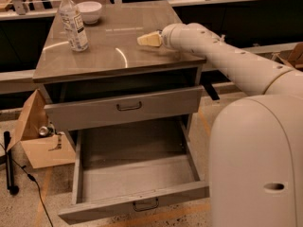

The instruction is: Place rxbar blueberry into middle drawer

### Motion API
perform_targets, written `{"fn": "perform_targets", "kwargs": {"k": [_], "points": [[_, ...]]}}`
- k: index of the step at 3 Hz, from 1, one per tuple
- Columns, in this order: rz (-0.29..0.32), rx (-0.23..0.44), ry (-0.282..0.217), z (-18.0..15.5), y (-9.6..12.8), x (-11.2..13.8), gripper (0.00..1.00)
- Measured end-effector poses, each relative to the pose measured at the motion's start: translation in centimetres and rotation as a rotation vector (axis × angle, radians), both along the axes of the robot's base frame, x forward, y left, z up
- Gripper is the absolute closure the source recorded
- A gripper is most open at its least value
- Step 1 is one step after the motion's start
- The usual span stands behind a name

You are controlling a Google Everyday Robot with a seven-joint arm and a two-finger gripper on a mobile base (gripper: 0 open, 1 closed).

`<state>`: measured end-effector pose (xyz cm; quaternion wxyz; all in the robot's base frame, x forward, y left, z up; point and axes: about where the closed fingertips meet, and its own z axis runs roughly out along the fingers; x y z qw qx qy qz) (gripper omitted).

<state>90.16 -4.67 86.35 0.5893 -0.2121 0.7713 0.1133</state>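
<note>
My gripper [147,39] is pale and hovers low over the right part of the grey cabinet top [109,51], at the end of my white arm [222,56] that reaches in from the right. The middle drawer [137,176] is pulled wide open at the bottom of the cabinet. Its flat grey floor is bare and its dark handle [145,205] is on the front panel. The rxbar blueberry does not show in this view; it may be hidden by the gripper or arm.
A clear water bottle [73,21] and a white bowl [89,11] stand at the back left of the top. The drawer above [125,109] is slightly open. A cardboard box [40,138] lies on the floor at left. My white upper arm fills the right.
</note>
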Motion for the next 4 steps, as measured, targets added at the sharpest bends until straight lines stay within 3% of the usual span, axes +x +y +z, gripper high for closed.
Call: {"fn": "perform_targets", "kwargs": {"k": [2,4], "points": [[0.008,0.001,-0.001,-1.1,0.9,2.1,0.0],[-0.042,0.038,0.027,-2.2,1.0,2.7,0.4]]}}
